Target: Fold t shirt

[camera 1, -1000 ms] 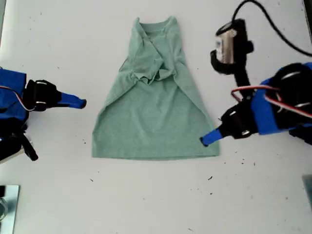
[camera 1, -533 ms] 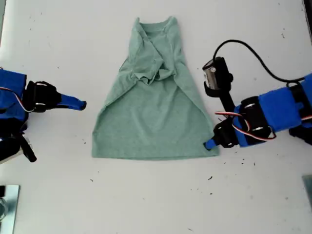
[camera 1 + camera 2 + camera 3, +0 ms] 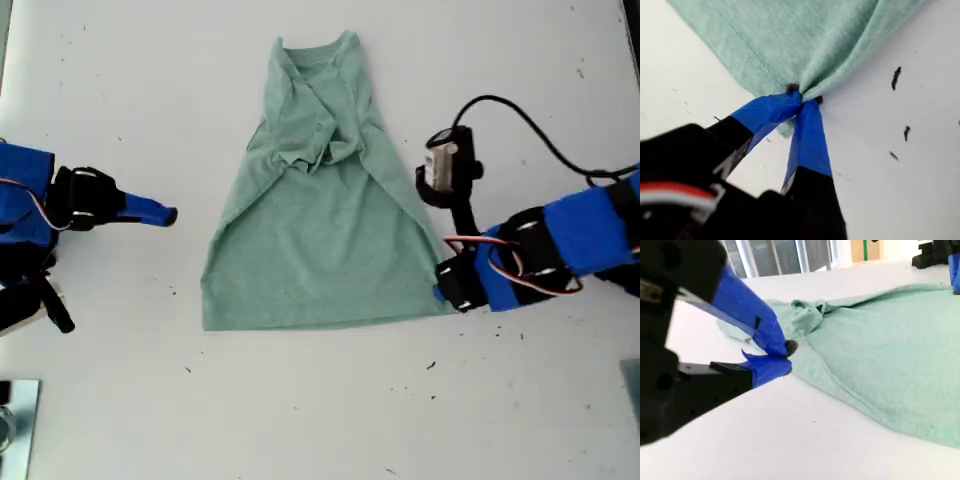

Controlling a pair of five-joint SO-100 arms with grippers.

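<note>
My first gripper (image 3: 802, 98) has its jaws pinched together on the hem corner of the shirt (image 3: 320, 215); in the first wrist view the blue-taped tips meet with a fold of green cloth bunched between them, and the fabric fans out from that point. In the exterior view this gripper (image 3: 441, 290) sits at the shirt's lower corner on the exterior view's right, low against the table (image 3: 320, 400).

My second gripper (image 3: 777, 356) has its jaws nearly together, only a thin gap showing between the blue tips, and nothing is between them. The tips hang just above the bare table, beside the shirt (image 3: 880, 350) but not touching it. In the exterior view this gripper (image 3: 165, 212) points toward the shirt from the exterior view's left, apart from the cloth's edge.

The shirt lies flat near the middle of the table, collar toward the exterior view's top, hem toward its bottom. Both sleeves are folded inward over the chest, where the fabric is rumpled. A few dark specks (image 3: 896, 77) lie on the table close to my first gripper.
</note>
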